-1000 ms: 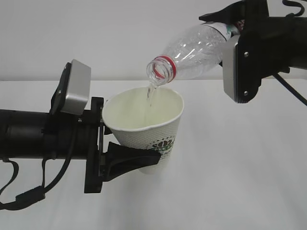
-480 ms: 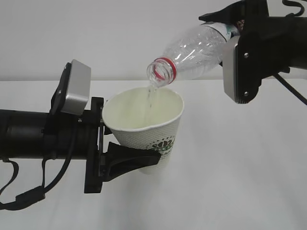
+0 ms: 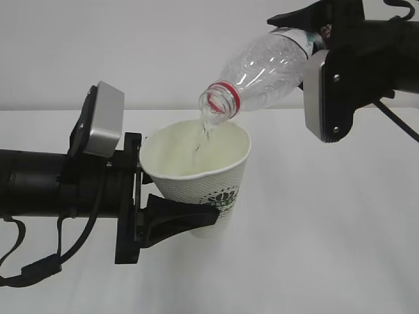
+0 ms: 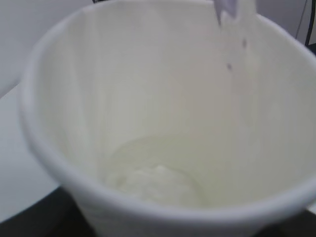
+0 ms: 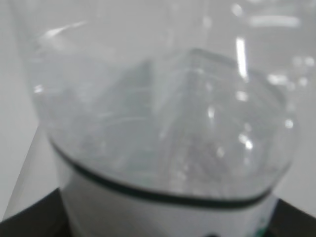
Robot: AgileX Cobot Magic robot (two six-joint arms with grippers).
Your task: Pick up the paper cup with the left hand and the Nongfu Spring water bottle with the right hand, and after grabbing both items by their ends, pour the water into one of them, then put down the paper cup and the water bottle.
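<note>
**A:** What is the surface?

**B:** A plain white matte table (image 3: 327,248), running back to a straight far edge.

**A:** What lies on it?

**B:** A soft grey shadow, near the middle. A white tapered paper cup (image 3: 216,190) is just above that shadow; I cannot tell whether its base touches. At lower left a thin black cable loop (image 3: 33,268) droops toward the tabletop, contact unclear.

The paper cup (image 4: 163,123) fills nearly the whole view, seen from above its white rim. Its inside is cream, and a little water (image 4: 155,180) lies at the bottom. Small drops fall near the top right, and a white worktop (image 4: 15,168) shows at the left
</note>
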